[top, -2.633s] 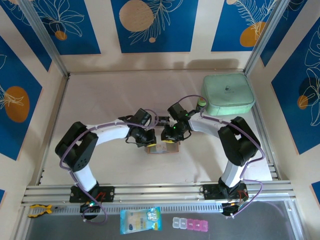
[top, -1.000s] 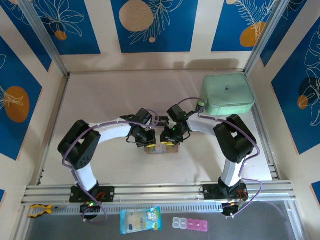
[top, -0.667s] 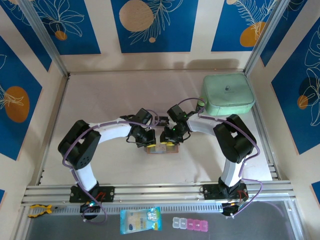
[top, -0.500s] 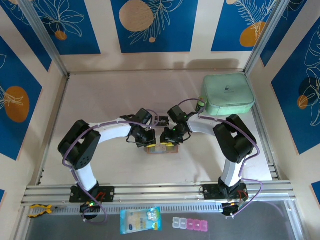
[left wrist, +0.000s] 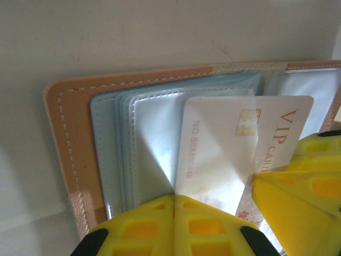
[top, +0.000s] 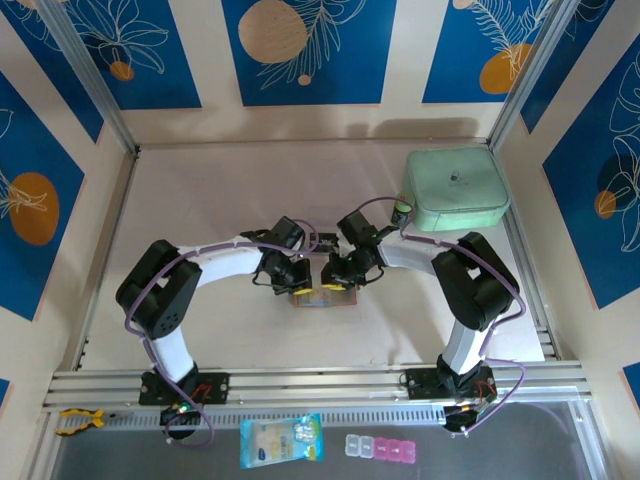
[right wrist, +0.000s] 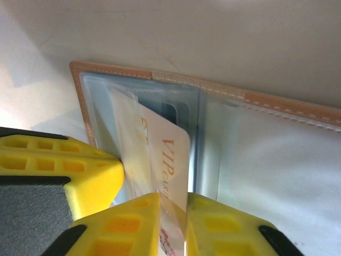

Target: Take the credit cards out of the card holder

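White arms (top: 215,255), black joints (top: 160,290) (purple cables (top: 372,200)), yellow fingers (left wrist: 138,229)

card holder (top: 322,297) open mid-table, card (left wrist: 277,128) half in its sleeve — case (top: 455,190) behind, right

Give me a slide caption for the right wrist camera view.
Right claw closes around a white VIP card sticking partway out of the open tan card holder.

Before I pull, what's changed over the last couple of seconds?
The right claw is closing on the white VIP card poking from the card holder. The left claw stays shut on its clear sleeve; holder and green case haven't moved.
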`<state>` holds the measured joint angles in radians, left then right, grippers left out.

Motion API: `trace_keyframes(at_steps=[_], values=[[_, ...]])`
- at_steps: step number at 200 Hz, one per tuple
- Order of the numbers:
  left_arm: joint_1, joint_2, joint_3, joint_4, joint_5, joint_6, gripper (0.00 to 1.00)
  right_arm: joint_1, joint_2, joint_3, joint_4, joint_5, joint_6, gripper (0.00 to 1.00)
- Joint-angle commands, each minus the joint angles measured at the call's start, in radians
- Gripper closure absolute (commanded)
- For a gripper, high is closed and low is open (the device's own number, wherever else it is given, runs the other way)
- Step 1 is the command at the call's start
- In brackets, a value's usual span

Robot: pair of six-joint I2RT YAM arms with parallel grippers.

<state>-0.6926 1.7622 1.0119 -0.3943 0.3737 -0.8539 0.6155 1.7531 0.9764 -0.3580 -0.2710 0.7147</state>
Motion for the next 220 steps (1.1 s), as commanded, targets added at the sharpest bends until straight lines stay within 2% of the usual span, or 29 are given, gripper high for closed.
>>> trace_keyframes(at_steps=[1, 38, 220], values=[[-0.006, 0.021, 0.015, -0.043, -0.017, 0.017, 0.92, -0.006, -0.032, -0.021, 0.005, -0.033, 0.006, 0.84], [-0.006, 0.021, 0.011, -0.044, -0.020, 0.016, 0.92, -0.010, -0.037, -0.026, -0.002, -0.029, -0.001, 0.90], [-0.004, -0.018, -0.018, 0.009, -0.007, 0.001, 0.92, -0.077, -0.174, 0.016, -0.170, 0.028, -0.135, 0.98]])
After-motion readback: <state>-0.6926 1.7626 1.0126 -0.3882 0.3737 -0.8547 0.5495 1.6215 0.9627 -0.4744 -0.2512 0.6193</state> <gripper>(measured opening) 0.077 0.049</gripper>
